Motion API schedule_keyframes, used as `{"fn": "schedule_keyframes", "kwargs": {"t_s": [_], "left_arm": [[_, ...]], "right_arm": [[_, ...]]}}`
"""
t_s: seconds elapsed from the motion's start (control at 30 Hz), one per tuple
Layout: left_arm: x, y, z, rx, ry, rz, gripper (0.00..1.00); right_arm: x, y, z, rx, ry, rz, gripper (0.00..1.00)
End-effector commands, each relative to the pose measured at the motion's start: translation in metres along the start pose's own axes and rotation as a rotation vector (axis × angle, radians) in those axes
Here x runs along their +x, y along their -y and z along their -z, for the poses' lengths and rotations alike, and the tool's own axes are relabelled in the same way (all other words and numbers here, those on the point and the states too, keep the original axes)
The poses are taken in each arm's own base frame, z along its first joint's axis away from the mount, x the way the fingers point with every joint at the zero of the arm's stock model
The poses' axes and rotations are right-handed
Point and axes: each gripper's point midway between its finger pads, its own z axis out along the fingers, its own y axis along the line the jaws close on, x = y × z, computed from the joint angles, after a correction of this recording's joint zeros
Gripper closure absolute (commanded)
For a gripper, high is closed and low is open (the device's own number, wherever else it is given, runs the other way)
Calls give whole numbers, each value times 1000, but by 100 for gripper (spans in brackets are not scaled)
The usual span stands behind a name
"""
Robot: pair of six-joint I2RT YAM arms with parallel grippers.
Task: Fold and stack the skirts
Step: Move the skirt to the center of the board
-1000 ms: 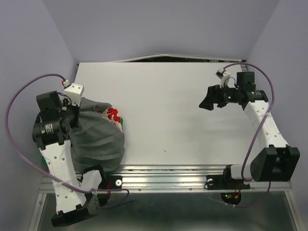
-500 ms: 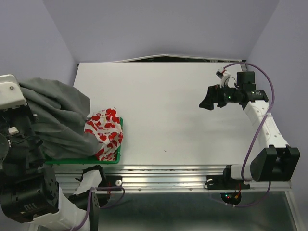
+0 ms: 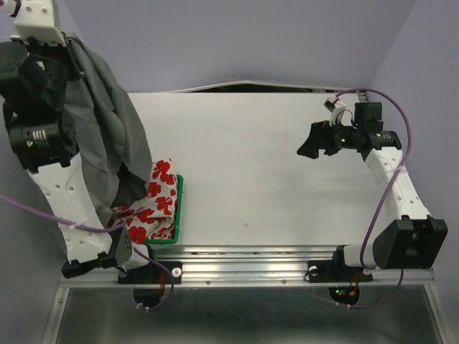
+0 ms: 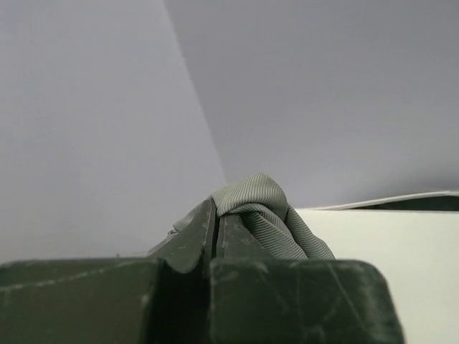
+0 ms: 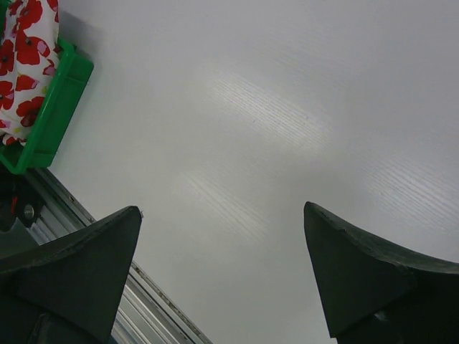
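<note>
Top view: left gripper (image 3: 66, 50) holds the grey skirt (image 3: 107, 129) high at the left of the table (image 3: 244, 158), its lower end by the printed skirt (image 3: 154, 204) in the tray (image 3: 178, 201); right gripper (image 3: 307, 147) gapes, well apart. Left wrist: jaws clenched on a small bunched fold, which could slip out. Right wrist: jaws empty; a trailing hem might drag the printed skirt

hidden: I see just a sliver of green tray (image 3: 178, 204) under printed skirt (image 3: 159, 202) | cropped: top of left arm (image 3: 43, 132) | left wrist: grey skirt (image 4: 262, 215) mostly behind fingers (image 4: 183, 247)
</note>
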Motion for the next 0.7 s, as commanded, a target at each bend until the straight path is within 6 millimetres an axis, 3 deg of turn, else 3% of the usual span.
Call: {"fn": "schedule_keyframes", "kwargs": {"t_s": [0.0, 0.07, 0.13, 0.17, 0.27, 0.33, 0.37, 0.4, 0.43, 0.47, 0.5, 0.53, 0.57, 0.63, 0.67], "left_arm": [[-71, 32, -23, 128, 286, 58, 100], [-84, 59, -29, 192, 331, 76, 100], [-83, 75, -44, 214, 341, 92, 100], [-83, 97, -46, 273, 342, 112, 100], [-65, 134, -59, 371, 305, 124, 100], [-56, 172, -53, 503, 287, 124, 100], [-30, 193, -58, 554, 224, 122, 100], [-18, 219, -50, 622, 197, 115, 100], [21, 242, -48, 669, 109, 101, 100], [43, 259, -43, 708, 65, 84, 100], [65, 282, -32, 767, 32, 43, 100], [81, 293, -23, 793, 19, 18, 100], [146, 318, -12, 851, -107, -29, 100], [204, 342, 12, 946, -177, -167, 100], [256, 366, 45, 1056, -265, -243, 100]], "right_arm": [[-28, 2, 0, 26, 63, 18, 0], [-35, 5, 0, 40, 77, 19, 0], [-38, 10, -2, 61, 81, 4, 0], [-42, 12, -2, 71, 93, 7, 0], [-45, 21, -3, 118, 103, -8, 0], [-45, 29, -3, 159, 104, -16, 0], [-44, 32, -4, 170, 101, -17, 0], [-45, 35, -5, 181, 103, -18, 0], [-43, 39, -5, 202, 99, -22, 0], [-42, 42, -5, 212, 96, -26, 0], [-41, 45, -7, 221, 90, -30, 0], [-40, 48, -7, 237, 87, -33, 0], [-39, 50, -8, 244, 82, -35, 0], [-34, 55, -12, 248, 66, -47, 0], [-32, 59, -12, 255, 59, -54, 0]]}}
